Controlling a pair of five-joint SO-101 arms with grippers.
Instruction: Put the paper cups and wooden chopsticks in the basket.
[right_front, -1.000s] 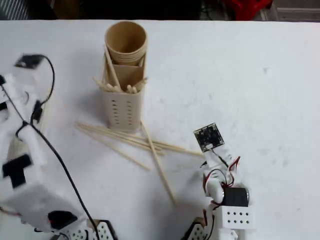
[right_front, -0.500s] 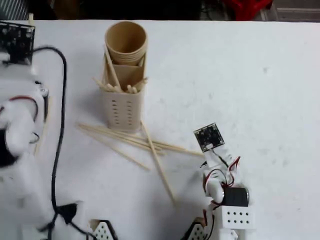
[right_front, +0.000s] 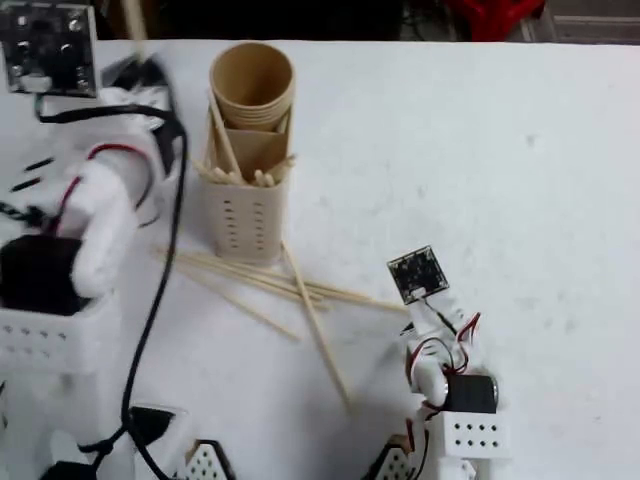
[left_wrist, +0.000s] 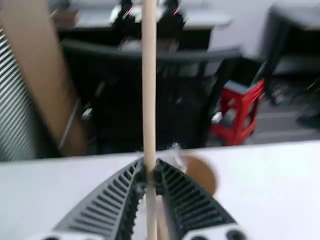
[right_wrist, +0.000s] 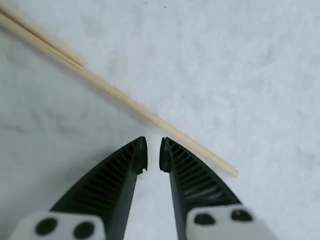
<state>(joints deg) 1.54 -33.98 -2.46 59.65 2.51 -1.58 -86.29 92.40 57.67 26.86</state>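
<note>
Left gripper (left_wrist: 150, 175) is clamped tight on 1 wooden chopstick (left_wrist: 149, 75), pinched low on its length, so most of the stick runs on past the tips. Its long axis looks roughly upright, which is pretty much how it needs to drop in. In the high view that stick pokes up beside the basket (right_front: 245, 215), on the side away from the right arm, so I'd say the move is to shift it sideways over the basket's chopstick slot and then lower it. The paper cups (right_front: 252, 85) sit stacked in the basket's far compartment. A handful of loose chopsticks (right_front: 270, 285) fan out on the table (right_front: 520, 180) at the basket's foot. The right gripper (right_wrist: 153, 150) is just beside 1 of them, its jaws barely apart with nothing between them.
</note>
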